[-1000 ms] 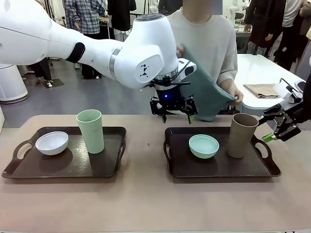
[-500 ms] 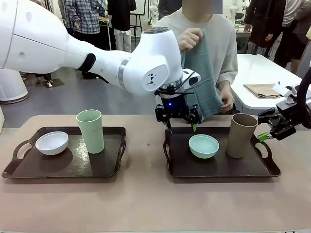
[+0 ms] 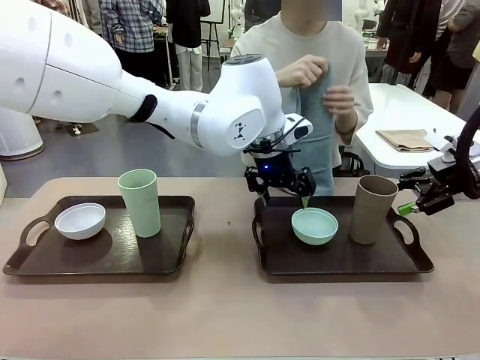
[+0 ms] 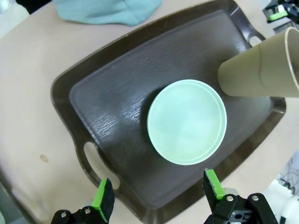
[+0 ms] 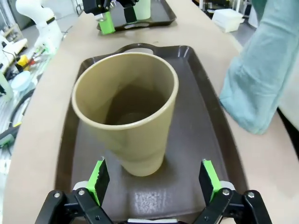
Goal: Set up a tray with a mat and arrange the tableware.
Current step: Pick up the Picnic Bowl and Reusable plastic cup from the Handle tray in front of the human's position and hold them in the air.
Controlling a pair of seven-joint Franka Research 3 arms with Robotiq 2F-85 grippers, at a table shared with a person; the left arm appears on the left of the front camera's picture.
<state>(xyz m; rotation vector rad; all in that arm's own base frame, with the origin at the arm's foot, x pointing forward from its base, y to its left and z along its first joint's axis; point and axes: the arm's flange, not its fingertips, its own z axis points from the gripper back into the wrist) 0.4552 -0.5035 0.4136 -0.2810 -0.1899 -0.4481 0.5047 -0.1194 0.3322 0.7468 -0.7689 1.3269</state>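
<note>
On the dark brown plastic tray with cut-out handles stand a small round mint-green bowl, near its middle, and a tall brown handleless cup toward its right end, close to the bowl but not touching. The left jaws hang spread wide just above the tray's far edge, pointing down at the bowl and holding nothing. The right jaws wait off the tray's right handle, also spread and empty, with the cup framed between their pads.

The bowl looks light, rigid and smooth-glazed, so it may slip. A pinch across the rim, one pad inside and one outside, seems the surest hold. The cup is tall on a narrow foot and probably tips easily. Its tapered wall calls for a squeeze around the body below the middle, gentle if the wall is thin.

Beyond the tray's far edge a person's hands hold up a soft teal cloth mat, limp and draping. It cannot lie flat on the tray until both pieces are lifted off.
</note>
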